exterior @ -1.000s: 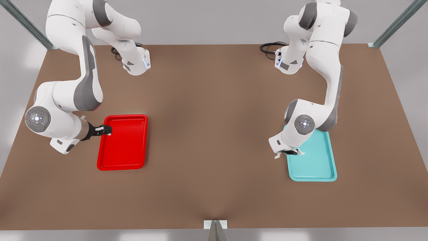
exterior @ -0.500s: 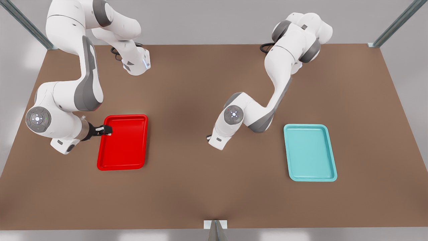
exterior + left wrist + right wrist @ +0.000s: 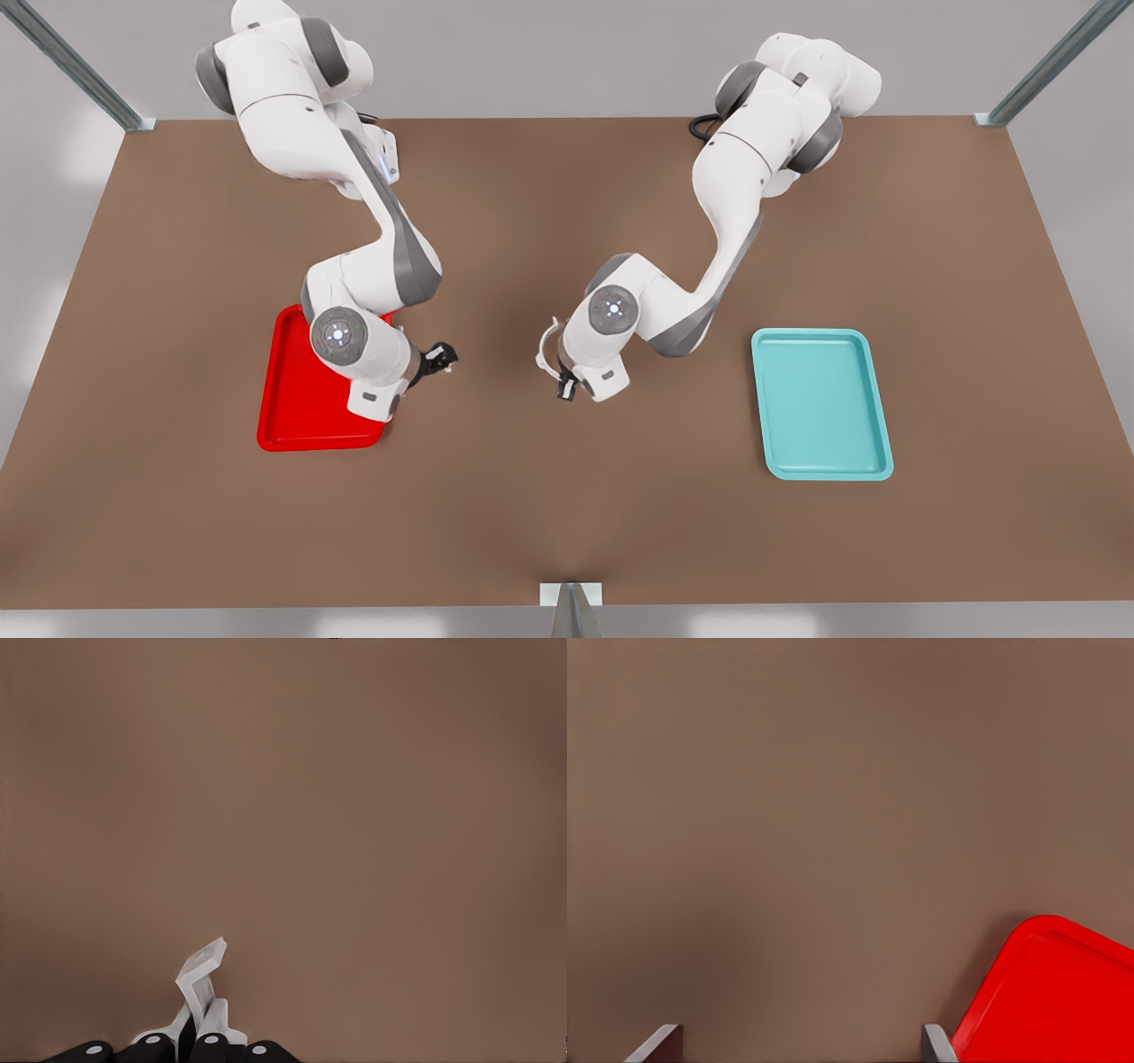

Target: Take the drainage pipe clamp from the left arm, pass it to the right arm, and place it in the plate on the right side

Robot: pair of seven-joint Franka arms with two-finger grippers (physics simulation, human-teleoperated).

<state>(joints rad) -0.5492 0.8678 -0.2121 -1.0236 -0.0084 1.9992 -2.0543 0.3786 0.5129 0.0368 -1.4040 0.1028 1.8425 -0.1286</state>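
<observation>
The drainage pipe clamp (image 3: 547, 347) was held pinched in the left gripper (image 3: 562, 387) above the table (image 3: 567, 532). The right gripper (image 3: 440, 357) was spread wide and empty, beside the red plate (image 3: 288, 416). If the thin strap were approached askew, it could be missed or dropped.

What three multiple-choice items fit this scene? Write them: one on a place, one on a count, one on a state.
1. Where does the red tray lie?
A. the front view's left
B. the front view's right
C. between the arms

2. How many trays are there?
A. one
B. two
C. three

3. The clamp is
A. lying in a tray
B. held in the left jaws
C. held in the right jaws

Key:
1 A: it lies under the right arm, whose open jaws hover just beyond its edge.
2 B: the red one and a teal tray.
3 B: the left wrist view shows the jaws shut on it.
</observation>
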